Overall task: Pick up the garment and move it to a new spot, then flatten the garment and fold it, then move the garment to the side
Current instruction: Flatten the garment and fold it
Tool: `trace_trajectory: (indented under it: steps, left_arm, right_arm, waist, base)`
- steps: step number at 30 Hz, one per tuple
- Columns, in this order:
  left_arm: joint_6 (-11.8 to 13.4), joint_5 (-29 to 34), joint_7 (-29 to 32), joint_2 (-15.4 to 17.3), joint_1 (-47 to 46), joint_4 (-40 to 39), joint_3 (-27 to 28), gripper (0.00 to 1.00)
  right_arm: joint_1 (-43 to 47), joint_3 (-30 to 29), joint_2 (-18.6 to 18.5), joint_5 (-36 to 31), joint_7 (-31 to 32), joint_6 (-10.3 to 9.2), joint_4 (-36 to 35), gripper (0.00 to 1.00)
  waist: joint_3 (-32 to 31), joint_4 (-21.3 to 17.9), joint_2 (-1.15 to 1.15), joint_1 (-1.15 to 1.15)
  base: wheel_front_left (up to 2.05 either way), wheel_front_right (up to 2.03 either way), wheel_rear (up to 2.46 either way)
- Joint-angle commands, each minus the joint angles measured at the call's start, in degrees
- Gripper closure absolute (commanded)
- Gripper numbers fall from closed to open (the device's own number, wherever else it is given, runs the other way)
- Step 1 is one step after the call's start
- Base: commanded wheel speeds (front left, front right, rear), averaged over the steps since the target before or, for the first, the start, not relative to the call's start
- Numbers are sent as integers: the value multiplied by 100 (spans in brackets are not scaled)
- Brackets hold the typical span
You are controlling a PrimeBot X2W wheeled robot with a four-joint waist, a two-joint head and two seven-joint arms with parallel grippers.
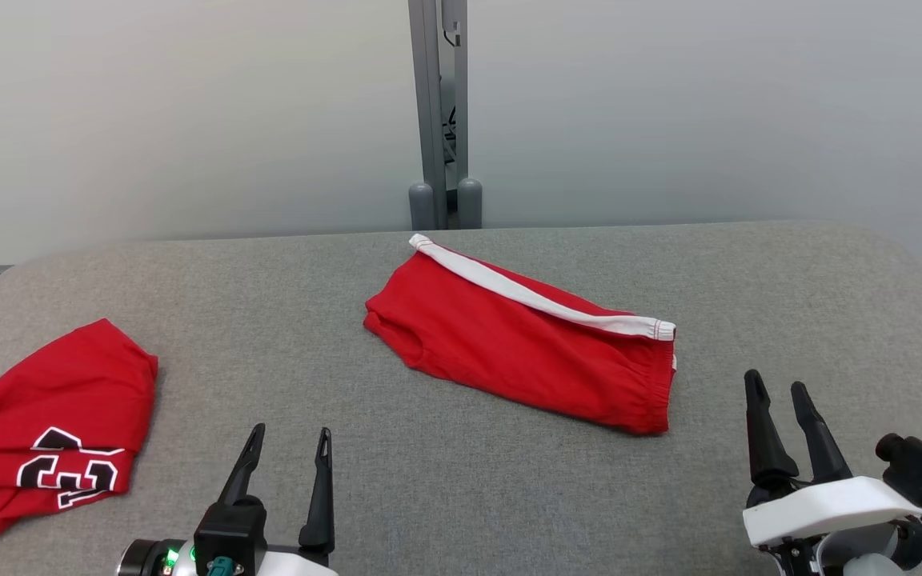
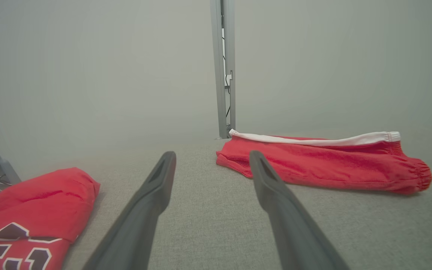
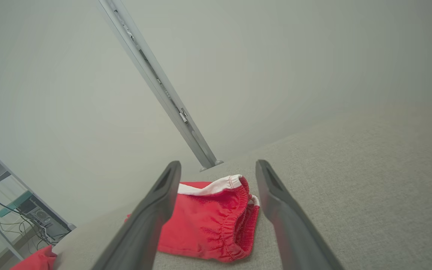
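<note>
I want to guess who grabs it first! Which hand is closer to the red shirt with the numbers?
Left. The left hand sits just right of the red shirt, not touching it. The right hand is far off, beyond the red shorts.

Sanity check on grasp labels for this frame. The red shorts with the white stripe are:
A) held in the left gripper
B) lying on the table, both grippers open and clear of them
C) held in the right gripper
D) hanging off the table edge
B: the red shorts lie on the grey table, with the left gripper and right gripper both open, touching nothing.
</note>
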Motion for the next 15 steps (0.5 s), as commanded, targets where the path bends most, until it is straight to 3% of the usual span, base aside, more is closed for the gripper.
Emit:
trace_trajectory:
  steps: [1,6,10,15]
  left_arm:
    - [-95,92,-19,-34,4,60,88,0]
    - [-360,328,-19,-139,-144,240,276,0]
    - [-517,489,-19,-209,-171,343,364,0]
    - [-661,637,-19,-244,-241,409,401,0]
  right_arm:
    - [19,-18,-20,121,-14,4,99,0]
    - [-316,92,-12,882,182,4,638,0]
    - [-640,126,-19,1857,708,4,1267,0]
    - [-1152,158,-22,2451,1201,5,2194,0]
  waist:
    - [14,30,0,0]
    - [103,110,0,0]
    - [211,238,0,0]
    - [379,504,0,0]
  base:
    - [0,0,0]
    - [0,0,0]
    - [0,0,0]
    - [0,0,0]
